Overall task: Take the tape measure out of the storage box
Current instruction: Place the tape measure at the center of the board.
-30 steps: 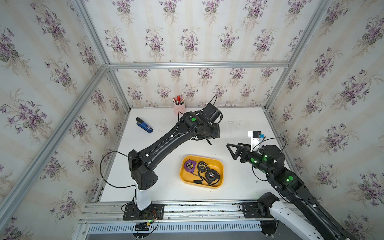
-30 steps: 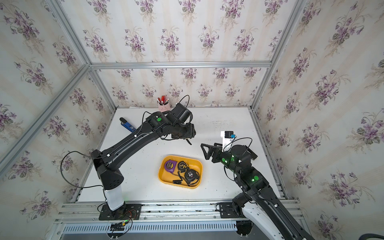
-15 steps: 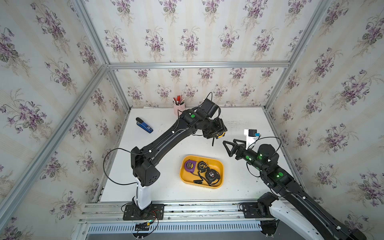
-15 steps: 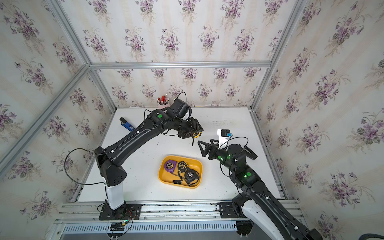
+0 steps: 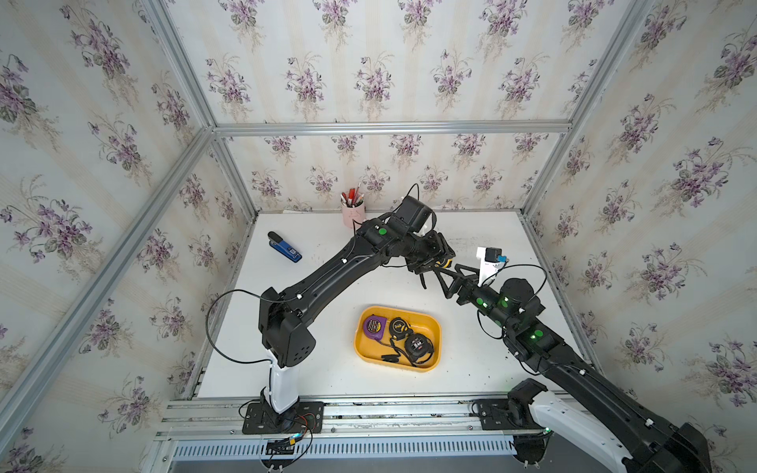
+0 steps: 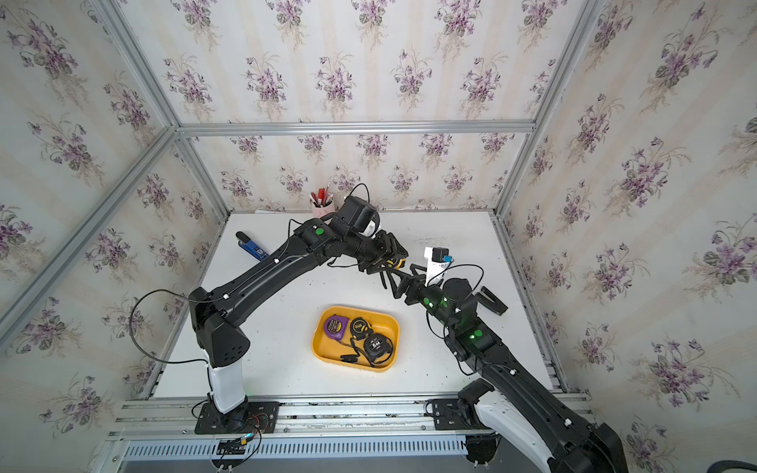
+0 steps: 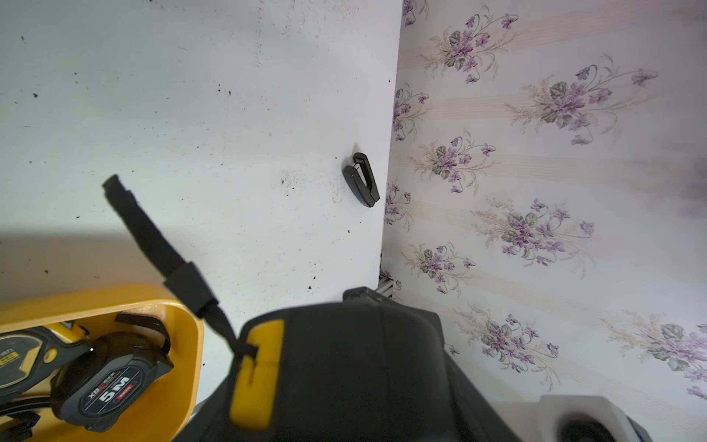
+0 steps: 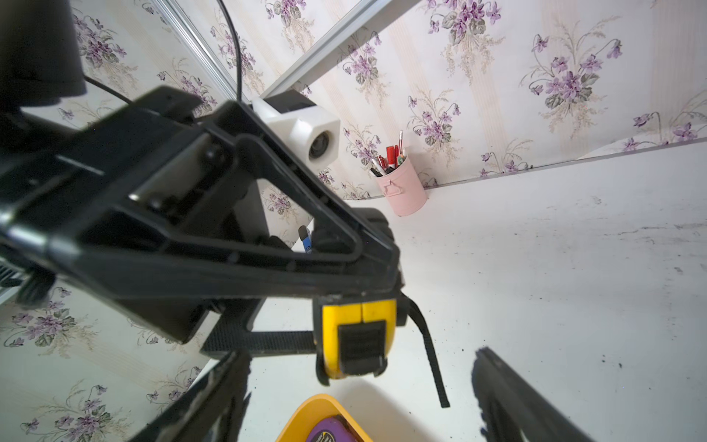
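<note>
Left gripper (image 5: 439,262) clamps the tape (image 8: 357,336) (yellow-black, strap (image 8: 428,352) dangling) in the air at 1 o'clock of the box (image 5: 399,310); right gripper (image 5: 449,273) gapes wide just beside it, at its 4 o'clock.

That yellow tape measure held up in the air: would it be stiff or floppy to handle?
The tape measure probably handles as a rigid block: its hard case looks undented in the left gripper. Its black strap looks floppy, dangling loose, so it may swing.
</note>
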Robot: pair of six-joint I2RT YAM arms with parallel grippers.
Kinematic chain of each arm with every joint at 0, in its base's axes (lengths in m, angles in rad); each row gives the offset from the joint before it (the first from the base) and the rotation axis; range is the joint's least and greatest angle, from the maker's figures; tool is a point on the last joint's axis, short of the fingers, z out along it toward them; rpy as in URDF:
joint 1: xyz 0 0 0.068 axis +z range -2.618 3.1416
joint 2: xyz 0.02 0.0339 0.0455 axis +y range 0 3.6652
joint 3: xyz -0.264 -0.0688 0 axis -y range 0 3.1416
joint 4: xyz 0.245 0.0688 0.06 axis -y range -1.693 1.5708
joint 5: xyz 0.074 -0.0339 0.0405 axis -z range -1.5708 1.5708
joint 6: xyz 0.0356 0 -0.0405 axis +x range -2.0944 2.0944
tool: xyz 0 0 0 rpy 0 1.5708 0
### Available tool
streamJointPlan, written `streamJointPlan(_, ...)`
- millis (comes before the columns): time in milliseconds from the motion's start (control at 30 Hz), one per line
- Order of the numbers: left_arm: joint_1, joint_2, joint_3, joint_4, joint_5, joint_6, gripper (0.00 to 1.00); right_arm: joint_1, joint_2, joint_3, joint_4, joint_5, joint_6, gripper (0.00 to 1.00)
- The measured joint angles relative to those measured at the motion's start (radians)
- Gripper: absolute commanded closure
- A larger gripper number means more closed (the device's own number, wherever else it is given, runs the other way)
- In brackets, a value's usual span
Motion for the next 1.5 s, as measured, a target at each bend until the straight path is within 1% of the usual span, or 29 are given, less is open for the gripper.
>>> streamJointPlan(333, -0.001, 0.000, 0.000, 0.014, 0.009, -0.008, 0.81, 0.000, 0.064, 0.013, 0.079, 0.026, -0.019, 0.08)
streamJointPlan(467, -0.001, 0.000, 0.000, 0.014, 0.010, -0.008, 0.79, 0.000, 0.080, 0.017, 0.092, 0.037, -0.025, 0.11)
streamJointPlan(600, -0.002, 0.000, 0.000, 0.014, 0.010, -0.009, 0.78, 0.000, 0.110, 0.034, 0.119, 0.044, -0.039, 0.23)
streamJointPlan(700, -0.002, 0.000, 0.000, 0.014, 0.016, -0.011, 0.77, 0.000, 0.124, 0.042, 0.124, 0.047, -0.043, 0.31)
streamJointPlan(833, -0.002, 0.000, 0.000, 0.014, 0.020, -0.011, 0.74, 0.000, 0.136, 0.049, 0.131, 0.051, -0.045, 0.45)
streamJointPlan(900, -0.002, 0.000, 0.000, 0.016, 0.020, -0.011, 0.69, 0.000, 0.139, 0.051, 0.132, 0.049, -0.046, 0.52)
streamJointPlan(967, -0.002, 0.000, 0.000, 0.018, 0.020, -0.011, 0.56, 0.003, 0.142, 0.054, 0.140, 0.044, -0.047, 0.58)
streamJointPlan(1000, -0.002, 0.000, 0.000, 0.022, 0.021, -0.011, 0.49, 0.002, 0.143, 0.056, 0.140, 0.042, -0.045, 0.61)
streamJointPlan(1033, -0.001, 0.000, 0.000, 0.030, 0.024, -0.006, 0.37, 0.001, 0.143, 0.059, 0.141, 0.043, -0.040, 0.62)
streamJointPlan(1067, 0.000, 0.000, 0.000, 0.037, 0.027, -0.004, 0.29, 0.001, 0.143, 0.062, 0.144, 0.045, -0.032, 0.63)
streamJointPlan(1167, -0.001, 0.000, -0.003, 0.056, 0.034, -0.002, 0.08, 0.001, 0.139, 0.065, 0.143, 0.061, -0.039, 0.68)
streamJointPlan(1200, -0.001, 0.000, -0.006, 0.058, 0.038, -0.008, 0.00, 0.001, 0.137, 0.065, 0.132, 0.071, -0.042, 0.69)
streamJointPlan(1300, 0.003, 0.000, -0.036, 0.078, 0.053, -0.011, 0.00, 0.001, 0.122, 0.066, 0.092, 0.084, -0.045, 0.71)
streamJointPlan(1400, 0.015, 0.006, -0.080, 0.126, 0.093, -0.021, 0.00, 0.001, 0.100, 0.071, 0.052, 0.104, -0.046, 0.72)
streamJointPlan(1500, 0.022, 0.013, -0.090, 0.153, 0.110, -0.026, 0.00, 0.001, 0.082, 0.083, -0.007, 0.129, -0.051, 0.72)
